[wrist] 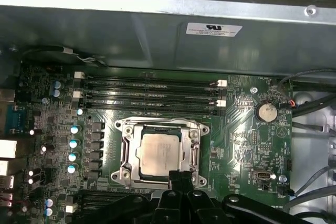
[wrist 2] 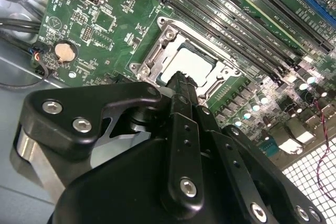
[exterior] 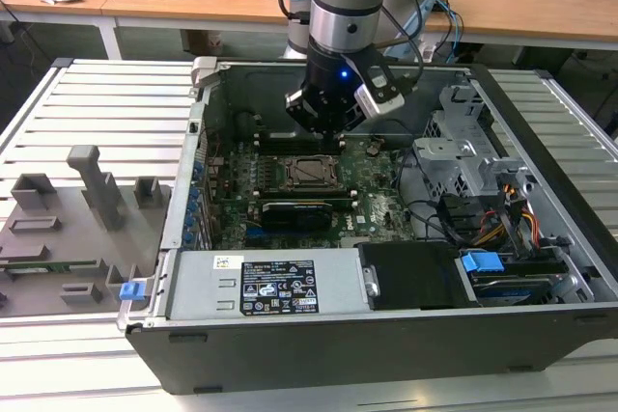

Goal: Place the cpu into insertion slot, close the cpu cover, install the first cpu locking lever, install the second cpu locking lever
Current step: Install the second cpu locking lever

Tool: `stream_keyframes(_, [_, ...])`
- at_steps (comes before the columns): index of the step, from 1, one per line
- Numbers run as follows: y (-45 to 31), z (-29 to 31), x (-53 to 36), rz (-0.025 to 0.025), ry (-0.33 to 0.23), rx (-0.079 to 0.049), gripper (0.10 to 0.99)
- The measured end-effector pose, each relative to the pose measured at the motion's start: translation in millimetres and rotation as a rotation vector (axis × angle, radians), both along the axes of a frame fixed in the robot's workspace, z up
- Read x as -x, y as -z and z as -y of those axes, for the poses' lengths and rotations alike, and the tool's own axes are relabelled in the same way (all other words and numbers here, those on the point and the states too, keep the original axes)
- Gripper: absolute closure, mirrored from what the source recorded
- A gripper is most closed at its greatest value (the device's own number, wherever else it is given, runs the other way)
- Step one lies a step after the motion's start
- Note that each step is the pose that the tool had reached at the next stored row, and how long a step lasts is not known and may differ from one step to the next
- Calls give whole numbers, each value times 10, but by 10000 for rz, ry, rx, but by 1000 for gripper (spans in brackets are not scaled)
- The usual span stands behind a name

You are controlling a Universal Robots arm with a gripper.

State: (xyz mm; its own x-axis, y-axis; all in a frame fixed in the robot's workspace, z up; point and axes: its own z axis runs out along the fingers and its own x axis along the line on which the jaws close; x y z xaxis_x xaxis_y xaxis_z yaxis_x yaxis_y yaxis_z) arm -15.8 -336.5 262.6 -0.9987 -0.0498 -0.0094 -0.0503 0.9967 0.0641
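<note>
The cpu (wrist: 160, 153) already sits in the insertion slot (wrist: 126, 153), with the cpu cover (wrist: 195, 153) down around it — whether the levers are latched, I cannot tell. The gripper (wrist 2: 181, 80) hovers just above the socket's edge, fingers pressed together, holding nothing.

An open black computer case (exterior: 193, 354) lies on a ribbed metal table (exterior: 106, 94). Inside the case, the black gripper (exterior: 323, 132) hangs just above the square silver-rimmed insertion slot (exterior: 311, 172) on the green motherboard (exterior: 381, 205).
</note>
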Motion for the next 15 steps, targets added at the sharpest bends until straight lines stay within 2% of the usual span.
stream_keyframes(15, [9,65,1,-26,-52,-6,980])
